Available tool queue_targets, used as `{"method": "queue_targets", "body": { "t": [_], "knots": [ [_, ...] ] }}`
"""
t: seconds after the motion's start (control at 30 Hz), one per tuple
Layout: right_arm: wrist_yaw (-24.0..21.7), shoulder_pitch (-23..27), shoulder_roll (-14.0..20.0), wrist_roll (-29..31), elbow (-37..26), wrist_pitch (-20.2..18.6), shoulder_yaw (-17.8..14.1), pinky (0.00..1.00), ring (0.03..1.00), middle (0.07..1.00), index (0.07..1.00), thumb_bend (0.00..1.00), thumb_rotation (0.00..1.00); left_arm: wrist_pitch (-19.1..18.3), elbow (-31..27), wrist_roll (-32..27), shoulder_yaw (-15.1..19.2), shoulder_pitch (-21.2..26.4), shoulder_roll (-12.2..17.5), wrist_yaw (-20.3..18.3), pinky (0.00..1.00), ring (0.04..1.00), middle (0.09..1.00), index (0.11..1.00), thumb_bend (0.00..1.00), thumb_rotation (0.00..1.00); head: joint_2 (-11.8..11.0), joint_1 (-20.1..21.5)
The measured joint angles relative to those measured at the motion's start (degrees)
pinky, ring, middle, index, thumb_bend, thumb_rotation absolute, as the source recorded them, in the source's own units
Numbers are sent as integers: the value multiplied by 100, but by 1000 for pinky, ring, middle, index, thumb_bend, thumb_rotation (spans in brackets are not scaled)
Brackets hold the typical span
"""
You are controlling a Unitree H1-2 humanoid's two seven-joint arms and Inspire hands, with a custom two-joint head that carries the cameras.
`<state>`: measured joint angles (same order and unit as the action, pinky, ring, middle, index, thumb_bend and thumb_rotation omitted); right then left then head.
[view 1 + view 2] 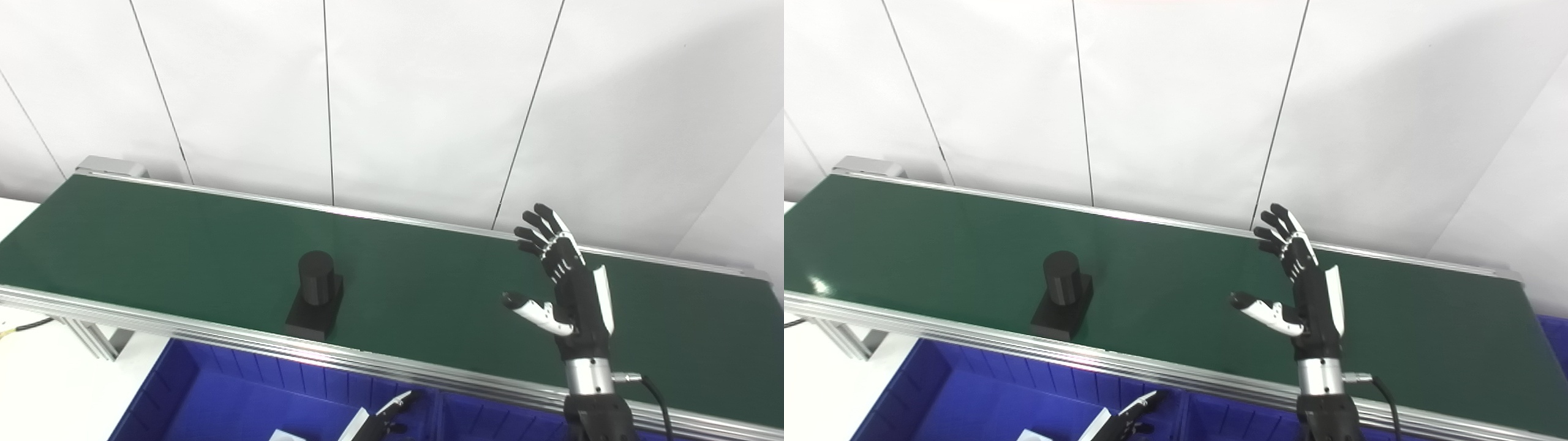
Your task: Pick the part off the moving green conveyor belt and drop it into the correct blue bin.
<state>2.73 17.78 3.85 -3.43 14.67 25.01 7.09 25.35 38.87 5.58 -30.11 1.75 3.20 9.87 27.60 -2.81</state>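
Note:
A black part (315,296), a cylinder standing on a square base, rests on the green conveyor belt (184,239) near its front edge, left of centre. My right hand (566,288) is raised above the belt, open and empty, fingers spread, well to the right of the part. My left hand (380,421) shows only partly at the bottom edge, low over a blue bin (202,398); its fingers are mostly out of view. The part also shows in the right eye view (1062,296).
The belt has silver aluminium rails (429,373) along front and back. Blue bins sit below the front rail, with a divider (438,416) between two of them. A white object (288,436) lies in the left bin. A white panelled wall stands behind.

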Motion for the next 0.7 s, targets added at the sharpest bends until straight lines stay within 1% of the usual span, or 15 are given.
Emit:
{"method": "queue_targets", "body": {
  "t": [0.03,0.13,0.3,0.33,0.4,0.47,0.5,0.57,0.6,0.63,0.7],
  "knots": [
    [0,88,-12,-12,108,0,-4,728,785,859,909,996,321,0,11,0,-6,0,2,13,857,950,953,905,1000,968,0,0],
    [-6,304,-37,-12,458,0,-48,729,785,850,908,1000,246,0,20,0,-29,0,-6,31,859,951,953,905,1000,968,0,-35],
    [-76,476,-60,33,954,-1,-55,722,787,847,902,1000,185,0,36,16,-106,7,-7,149,880,955,954,908,1000,975,9,-61],
    [-91,480,-63,41,1004,-1,-60,692,781,849,899,1000,158,0,35,17,-132,13,-8,163,885,952,950,905,1000,970,9,-62],
    [-148,514,-87,42,1155,-1,-59,664,778,854,895,1000,126,0,35,15,-158,13,-8,194,866,947,946,899,1000,965,26,-70],
    [-181,543,-120,39,1275,-1,-53,663,782,858,892,1000,121,0,33,12,-162,13,-8,198,875,947,947,900,1000,966,62,-62],
    [-181,555,-128,30,1321,-1,-52,660,783,862,890,1000,123,0,33,12,-167,13,-6,201,901,950,950,906,1000,971,88,-70],
    [-180,561,-137,-15,1347,-1,-30,647,777,867,881,1000,124,0,30,13,-194,12,-5,238,900,952,953,910,1000,971,88,-70],
    [-180,565,-139,-46,1354,-1,-11,644,776,867,879,1000,124,0,25,13,-205,12,-4,241,900,953,953,910,1000,971,140,-88],
    [-173,568,-142,-92,1362,-1,9,628,761,865,867,1000,119,0,16,13,-213,12,-1,242,906,951,952,911,1000,972,141,-88],
    [-160,569,-151,-186,1396,-1,52,607,742,862,853,1000,113,0,-13,12,-223,10,8,244,921,952,952,914,1000,971,211,-36]
  ]
}}
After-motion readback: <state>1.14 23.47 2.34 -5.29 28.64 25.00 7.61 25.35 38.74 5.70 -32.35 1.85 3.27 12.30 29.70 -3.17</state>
